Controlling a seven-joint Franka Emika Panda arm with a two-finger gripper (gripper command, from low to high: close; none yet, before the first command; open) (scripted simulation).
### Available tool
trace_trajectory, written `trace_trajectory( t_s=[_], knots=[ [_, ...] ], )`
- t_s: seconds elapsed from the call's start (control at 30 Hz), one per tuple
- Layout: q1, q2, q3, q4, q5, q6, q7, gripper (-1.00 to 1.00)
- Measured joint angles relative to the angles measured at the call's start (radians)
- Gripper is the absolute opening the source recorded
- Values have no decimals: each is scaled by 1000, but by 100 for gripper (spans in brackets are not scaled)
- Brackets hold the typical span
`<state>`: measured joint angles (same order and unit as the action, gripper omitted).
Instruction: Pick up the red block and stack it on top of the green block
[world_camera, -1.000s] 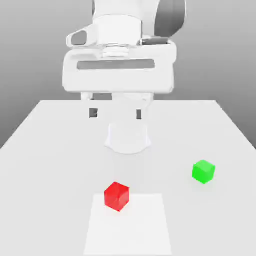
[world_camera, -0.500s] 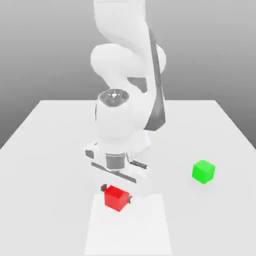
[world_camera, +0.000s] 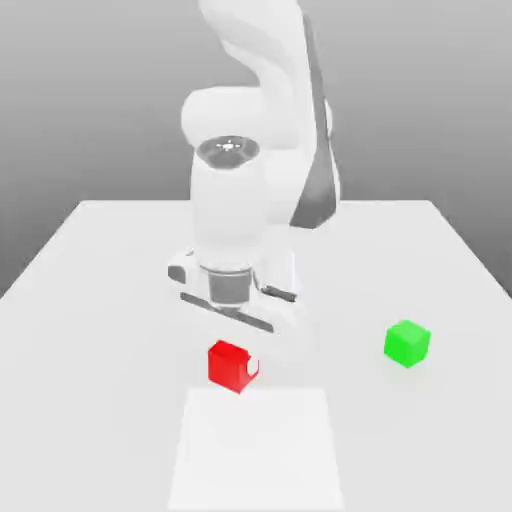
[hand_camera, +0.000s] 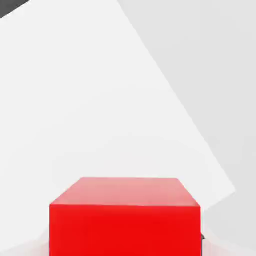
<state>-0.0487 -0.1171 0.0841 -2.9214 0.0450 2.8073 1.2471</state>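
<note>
A large white robot arm (world_camera: 250, 200) is bending down over a flat pale grey surface (world_camera: 100, 300), and its claw (world_camera: 234, 362) is closed around a small glossy red cube-shaped block (world_camera: 229, 366), holding it just above a lighter white square patch (world_camera: 256, 450). A small green cube-shaped block (world_camera: 406, 343) is sitting untouched, well apart toward the exterior view's right. Judging by this, the pickup looks done, while carrying the red block across and setting it on the green one is remaining.
</note>
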Motion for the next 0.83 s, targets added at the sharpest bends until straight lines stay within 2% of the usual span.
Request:
trace_trajectory(
  t_s=[0.47,0.63,0.73,0.77,0.83],
  knots=[
    [557,-181,329,-42,224,-131,-12,-100],
    [531,-37,369,-38,162,9,35,-100],
    [477,72,382,-38,35,113,121,-100],
    [475,100,374,-38,-17,138,156,100],
    [467,100,374,-38,-17,138,156,100]
  ],
)
